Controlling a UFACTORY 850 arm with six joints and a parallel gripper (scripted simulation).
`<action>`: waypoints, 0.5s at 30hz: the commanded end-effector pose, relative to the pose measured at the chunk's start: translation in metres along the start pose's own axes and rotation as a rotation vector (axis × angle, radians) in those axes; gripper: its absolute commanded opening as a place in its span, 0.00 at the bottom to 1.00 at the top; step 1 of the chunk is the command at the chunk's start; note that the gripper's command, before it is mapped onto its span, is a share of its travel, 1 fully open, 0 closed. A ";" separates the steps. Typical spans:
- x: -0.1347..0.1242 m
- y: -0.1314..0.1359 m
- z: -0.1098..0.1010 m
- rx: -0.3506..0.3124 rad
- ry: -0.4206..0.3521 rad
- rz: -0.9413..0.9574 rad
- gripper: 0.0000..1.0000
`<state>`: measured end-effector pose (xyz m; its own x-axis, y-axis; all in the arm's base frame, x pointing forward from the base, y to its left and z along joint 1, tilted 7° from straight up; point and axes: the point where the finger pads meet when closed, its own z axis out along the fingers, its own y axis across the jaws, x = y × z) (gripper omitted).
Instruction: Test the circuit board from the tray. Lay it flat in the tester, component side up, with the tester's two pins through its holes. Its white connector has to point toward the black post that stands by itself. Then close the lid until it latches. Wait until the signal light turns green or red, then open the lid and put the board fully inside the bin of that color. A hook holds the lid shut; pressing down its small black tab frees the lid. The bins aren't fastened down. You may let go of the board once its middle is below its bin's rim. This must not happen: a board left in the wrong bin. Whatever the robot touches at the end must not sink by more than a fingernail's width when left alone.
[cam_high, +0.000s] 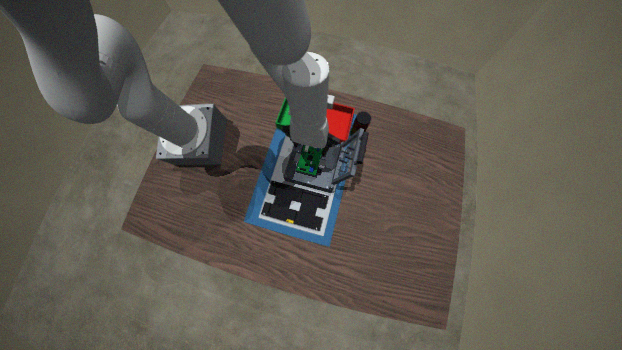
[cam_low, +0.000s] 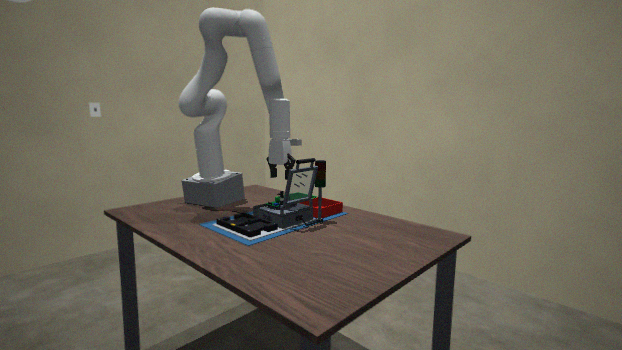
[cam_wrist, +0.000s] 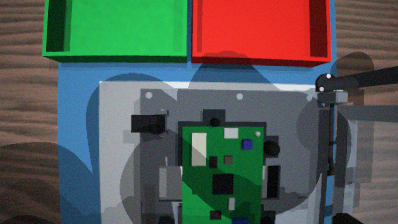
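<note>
The green circuit board lies in the tester, component side up. Its long cream-white connector is near the far left corner; a black post stands just beyond the board's far edge, another black post at its right. The pins in the holes cannot be made out. The lid stands open at the right. The black hook part is at the left. My gripper is open and empty above the board. The signal light looks unlit.
The green bin and red bin stand side by side behind the tester. The black tray is in front of it, without the board. The raised lid stands close beside my gripper.
</note>
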<state>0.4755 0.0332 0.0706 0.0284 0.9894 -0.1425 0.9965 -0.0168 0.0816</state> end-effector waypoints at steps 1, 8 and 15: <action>-0.002 0.002 -0.029 0.048 0.020 -0.004 1.00; -0.003 0.005 -0.084 0.048 0.021 -0.004 1.00; -0.004 0.007 -0.132 0.048 0.021 -0.004 1.00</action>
<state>0.4726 0.0463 0.1680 0.0259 0.9908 -0.1329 0.9985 -0.0193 0.0507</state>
